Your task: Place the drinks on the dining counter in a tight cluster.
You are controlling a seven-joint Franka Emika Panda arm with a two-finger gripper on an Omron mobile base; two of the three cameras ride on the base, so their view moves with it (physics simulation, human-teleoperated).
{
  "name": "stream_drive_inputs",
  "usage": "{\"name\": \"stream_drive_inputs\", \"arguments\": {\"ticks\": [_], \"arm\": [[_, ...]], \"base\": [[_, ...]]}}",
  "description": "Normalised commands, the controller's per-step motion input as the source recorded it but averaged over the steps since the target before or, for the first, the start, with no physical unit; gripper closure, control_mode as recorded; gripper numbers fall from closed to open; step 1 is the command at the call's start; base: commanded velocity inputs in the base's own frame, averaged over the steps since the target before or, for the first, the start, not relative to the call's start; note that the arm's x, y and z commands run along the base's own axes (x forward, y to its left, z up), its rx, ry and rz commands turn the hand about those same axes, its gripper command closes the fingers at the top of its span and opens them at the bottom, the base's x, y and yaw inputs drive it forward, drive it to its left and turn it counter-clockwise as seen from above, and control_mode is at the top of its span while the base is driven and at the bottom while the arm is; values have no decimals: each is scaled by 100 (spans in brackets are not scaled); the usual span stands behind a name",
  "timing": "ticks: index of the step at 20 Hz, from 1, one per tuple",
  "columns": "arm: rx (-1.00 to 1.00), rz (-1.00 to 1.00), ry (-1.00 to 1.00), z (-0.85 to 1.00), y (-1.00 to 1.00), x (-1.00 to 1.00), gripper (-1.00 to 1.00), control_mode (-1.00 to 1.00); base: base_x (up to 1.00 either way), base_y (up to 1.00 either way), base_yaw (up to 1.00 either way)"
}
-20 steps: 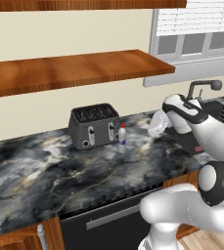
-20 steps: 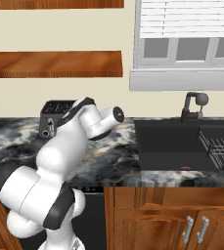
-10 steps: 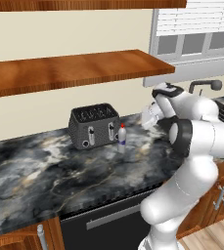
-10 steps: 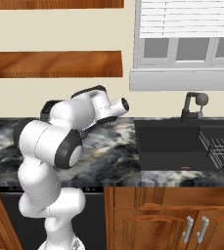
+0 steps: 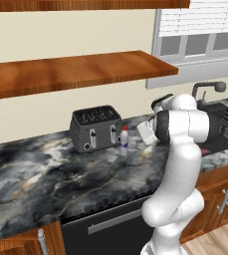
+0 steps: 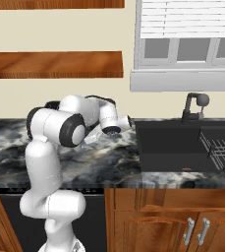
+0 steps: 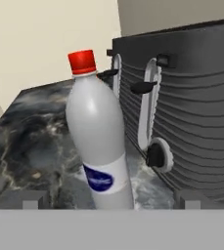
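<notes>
A small white bottle [image 5: 124, 140] with a red cap stands upright on the marbled worktop [image 5: 46, 169], just in front of the toaster's right end. My gripper [image 5: 138, 135] is level with it, a short way to its right, pointing at it. In the hand view the bottle [image 7: 98, 141] rises close ahead, centred between my two fingertips [image 7: 35, 200], and the gripper [image 7: 111, 201] is open with nothing in it. Nothing touches the bottle. The dining counter is out of view.
A dark toaster [image 5: 95, 128] stands right behind the bottle, its levers and knob close beside it [image 7: 157, 154]. A black sink [image 6: 182, 145] with a faucet [image 6: 192, 106] and a dish rack [image 6: 222, 147] lies to the right. Wooden shelves [image 5: 75, 69] hang above.
The arm has swung upright over the worktop and the hand has moved left, closer to the red-capped bottle. The jaws stayed open; the bottle has not moved.
</notes>
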Motion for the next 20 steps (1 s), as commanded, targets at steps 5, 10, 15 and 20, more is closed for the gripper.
{"name": "stream_drive_inputs", "arguments": {"ticks": [5,10,15,20], "arm": [[19,11,-8,-15,0,0,-100,-100],[14,8,7,-3,11,0,-100,-100],[5,1,8,-10,32,0,-100,-100],[1,0,-1,0,7,-2,-100,-100]], "base": [[0,0,0],[0,0,0],[0,0,0],[0,0,0]]}}
